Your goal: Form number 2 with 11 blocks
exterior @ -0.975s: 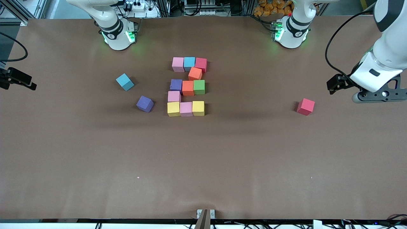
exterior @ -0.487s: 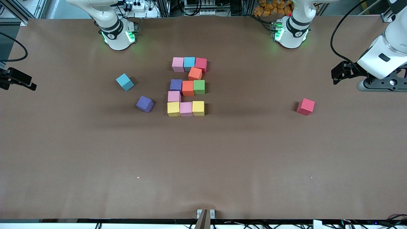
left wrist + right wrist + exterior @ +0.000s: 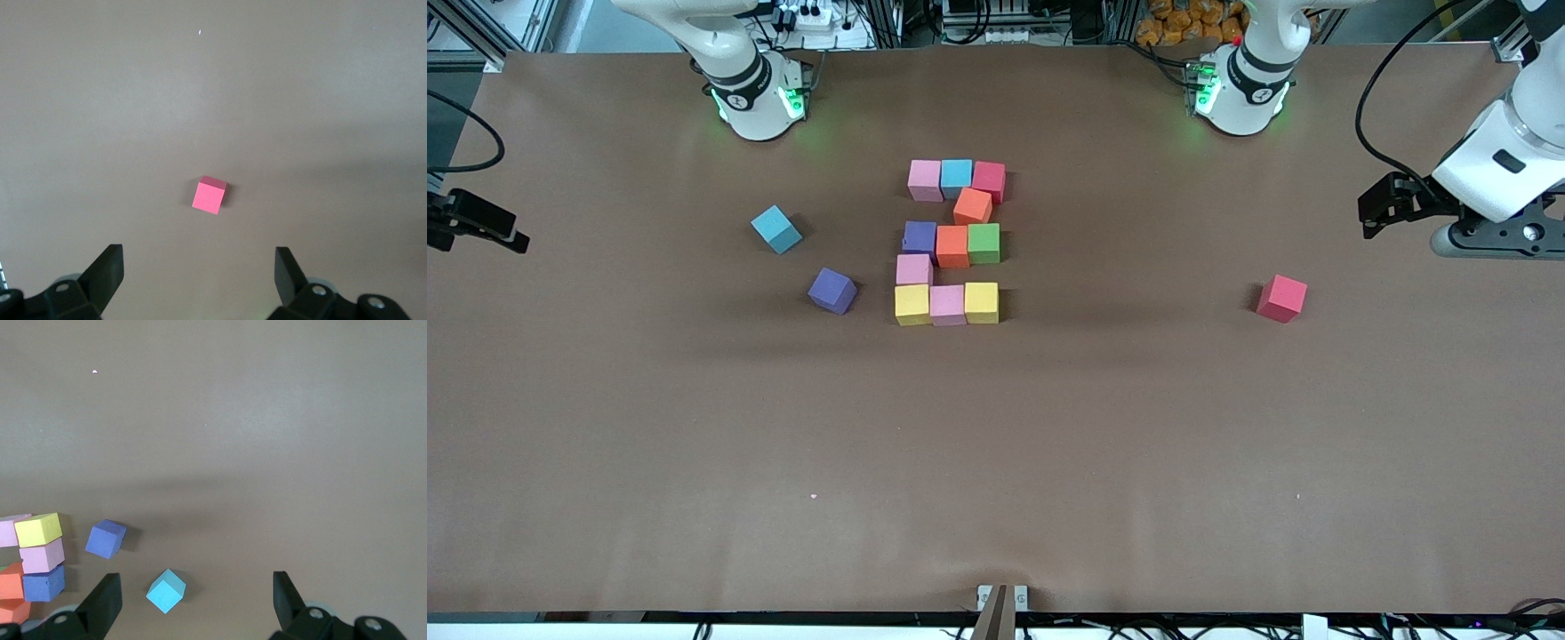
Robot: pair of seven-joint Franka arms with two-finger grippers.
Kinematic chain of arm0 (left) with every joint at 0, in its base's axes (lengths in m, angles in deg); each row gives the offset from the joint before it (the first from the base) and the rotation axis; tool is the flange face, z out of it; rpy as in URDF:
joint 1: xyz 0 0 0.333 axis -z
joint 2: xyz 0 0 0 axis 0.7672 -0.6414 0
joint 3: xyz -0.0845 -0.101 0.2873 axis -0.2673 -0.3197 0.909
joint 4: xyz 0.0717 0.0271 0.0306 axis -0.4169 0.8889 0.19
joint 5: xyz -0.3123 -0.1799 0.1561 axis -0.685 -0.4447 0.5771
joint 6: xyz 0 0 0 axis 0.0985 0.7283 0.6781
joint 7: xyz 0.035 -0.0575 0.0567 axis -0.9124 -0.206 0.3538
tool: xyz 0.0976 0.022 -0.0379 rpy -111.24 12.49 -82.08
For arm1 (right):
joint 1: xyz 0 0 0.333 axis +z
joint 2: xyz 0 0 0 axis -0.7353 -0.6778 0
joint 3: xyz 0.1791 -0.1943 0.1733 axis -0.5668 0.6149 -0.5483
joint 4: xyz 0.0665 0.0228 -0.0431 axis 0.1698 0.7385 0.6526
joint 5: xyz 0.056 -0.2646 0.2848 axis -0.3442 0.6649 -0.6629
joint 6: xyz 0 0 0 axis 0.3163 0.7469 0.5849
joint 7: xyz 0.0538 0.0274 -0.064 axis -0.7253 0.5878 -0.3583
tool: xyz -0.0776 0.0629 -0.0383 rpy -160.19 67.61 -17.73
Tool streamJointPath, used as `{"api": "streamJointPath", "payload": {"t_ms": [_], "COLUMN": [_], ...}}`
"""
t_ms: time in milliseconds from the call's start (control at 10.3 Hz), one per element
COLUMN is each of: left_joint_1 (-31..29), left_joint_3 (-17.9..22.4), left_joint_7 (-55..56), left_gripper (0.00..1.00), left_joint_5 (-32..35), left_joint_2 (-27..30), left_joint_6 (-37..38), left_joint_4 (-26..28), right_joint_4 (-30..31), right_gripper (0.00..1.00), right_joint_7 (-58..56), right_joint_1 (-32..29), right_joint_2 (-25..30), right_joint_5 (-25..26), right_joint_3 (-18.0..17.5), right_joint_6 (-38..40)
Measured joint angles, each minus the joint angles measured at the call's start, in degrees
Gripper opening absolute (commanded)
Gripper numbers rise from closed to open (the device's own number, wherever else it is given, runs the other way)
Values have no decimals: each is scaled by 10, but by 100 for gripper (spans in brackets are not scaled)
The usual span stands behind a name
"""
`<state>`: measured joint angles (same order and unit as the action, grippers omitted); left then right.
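Stray red cube (image 3: 1282, 298) apart from number 2 (image 3: 952, 242)

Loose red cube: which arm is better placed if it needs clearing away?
Left. Its open tool hangs over the table's left-arm end, beside the small matte red cube, which is centred in its wrist view. The right tool waits, open, above the loose blue cube.

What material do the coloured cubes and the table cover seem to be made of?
The blocks, like the lone red cube, look like matte foam: flat colour, no glare, soft edges. The table cover looks like brown paper or fabric, dull with faint wrinkles; which one is unclear.
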<state>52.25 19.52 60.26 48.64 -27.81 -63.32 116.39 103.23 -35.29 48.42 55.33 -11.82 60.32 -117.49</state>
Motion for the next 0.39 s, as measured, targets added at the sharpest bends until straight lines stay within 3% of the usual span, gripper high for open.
{"api": "streamJointPath", "payload": {"t_ms": [390], "left_joint_1": [-2], "left_joint_3": [0], "left_joint_7": [0], "left_gripper": [100], "left_joint_5": [-8], "left_joint_2": [0], "left_joint_6": [-9], "left_joint_4": [0], "right_joint_4": [0], "right_gripper": [100], "right_joint_7": [0], "right_joint_1": [0], "right_joint_2": [0], "right_joint_5": [0], "right_joint_3": [0], "right_joint_6": [0]}}
